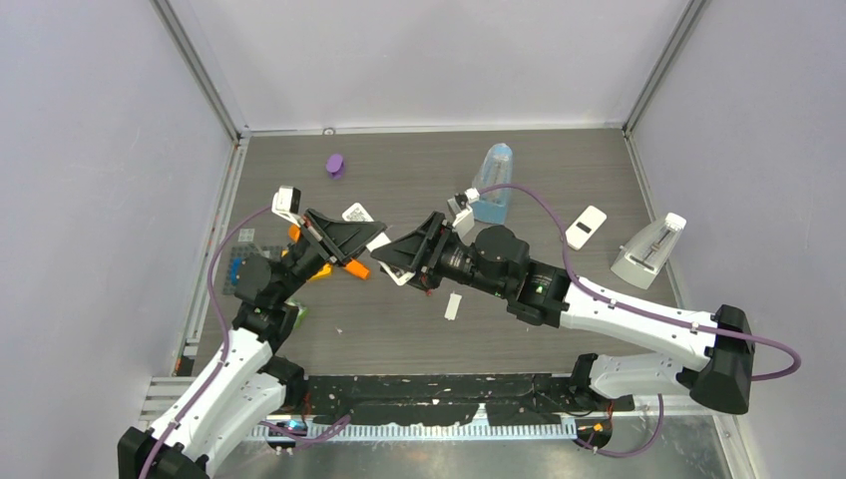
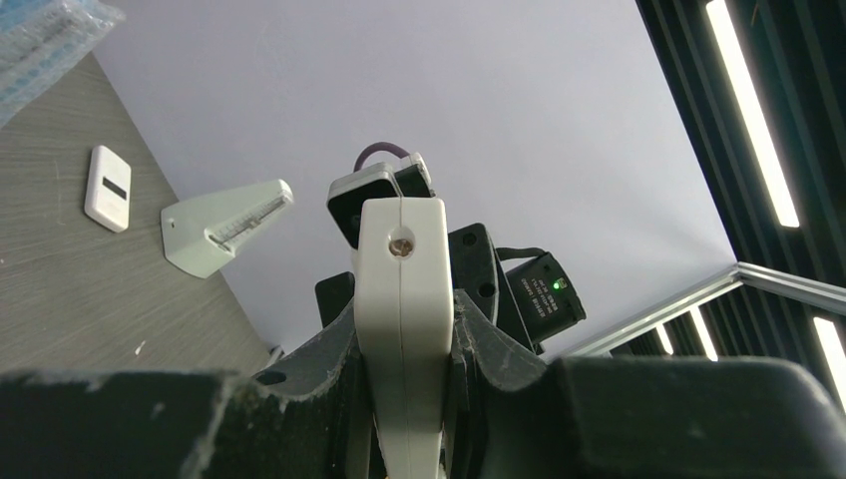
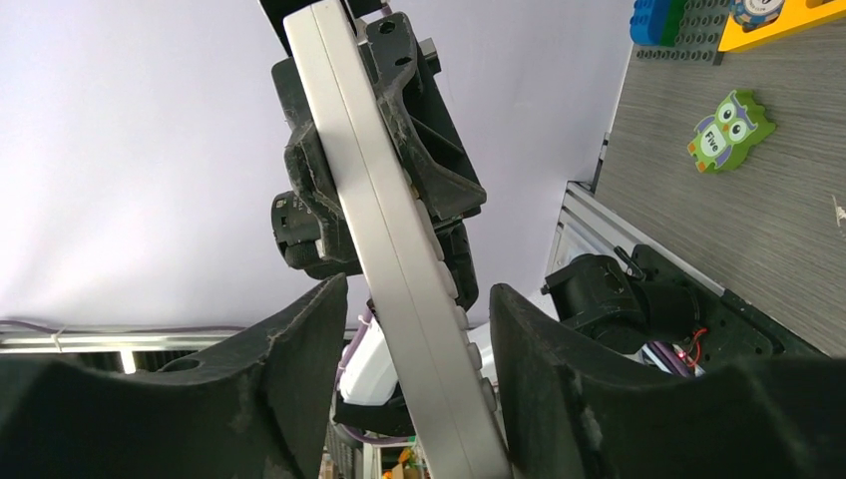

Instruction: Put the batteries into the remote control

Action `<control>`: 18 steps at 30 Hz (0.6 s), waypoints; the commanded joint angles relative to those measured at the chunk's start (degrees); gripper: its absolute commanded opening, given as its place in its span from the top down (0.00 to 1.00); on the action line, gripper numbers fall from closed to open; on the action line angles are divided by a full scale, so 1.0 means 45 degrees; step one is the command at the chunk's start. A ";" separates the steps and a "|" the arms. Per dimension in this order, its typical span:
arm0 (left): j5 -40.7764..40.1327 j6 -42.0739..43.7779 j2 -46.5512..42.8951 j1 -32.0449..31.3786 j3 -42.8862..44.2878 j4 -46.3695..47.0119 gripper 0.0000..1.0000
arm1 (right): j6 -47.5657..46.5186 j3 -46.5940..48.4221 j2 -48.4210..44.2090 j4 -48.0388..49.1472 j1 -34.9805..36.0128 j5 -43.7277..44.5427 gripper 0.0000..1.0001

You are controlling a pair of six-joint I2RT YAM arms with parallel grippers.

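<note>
Two tools on one remote (image 3: 349, 150): left tool (image 2: 404, 311) clamped on it, right tool (image 3: 417, 291) part-open astride the free end. May twist it loose if closing off-centre.

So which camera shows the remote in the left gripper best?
Right wrist: the remote shows nearly its whole length, edge-on. Left wrist shows only one end, clamped in the left gripper; top external, only white slivers.

The left pincer (image 1: 361, 239) and right pincer (image 1: 399, 254) are meeting over the counter (image 1: 419, 170), their arms barring its middle. Bare surface is lying open behind them, between the purple object (image 1: 335, 165) and the clear blue case (image 1: 494, 185). The white wedge (image 1: 648, 254) and flat white slab (image 1: 586, 228) are crowding the right side.
</note>
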 commanded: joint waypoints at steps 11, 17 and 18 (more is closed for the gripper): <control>-0.0107 -0.0047 -0.0075 0.0015 0.0076 0.0910 1.00 | 0.0367 -0.0207 -0.0101 0.0791 -0.0192 -0.0865 0.62; -0.0336 -0.0588 0.0065 0.0015 -0.0075 0.1275 1.00 | 0.0342 -0.0435 -0.0285 0.0828 -0.0209 -0.0791 0.67; -0.0326 -0.0679 0.0118 0.0015 -0.0097 0.1374 1.00 | 0.0324 -0.0445 -0.0297 0.0840 -0.0218 -0.0786 0.66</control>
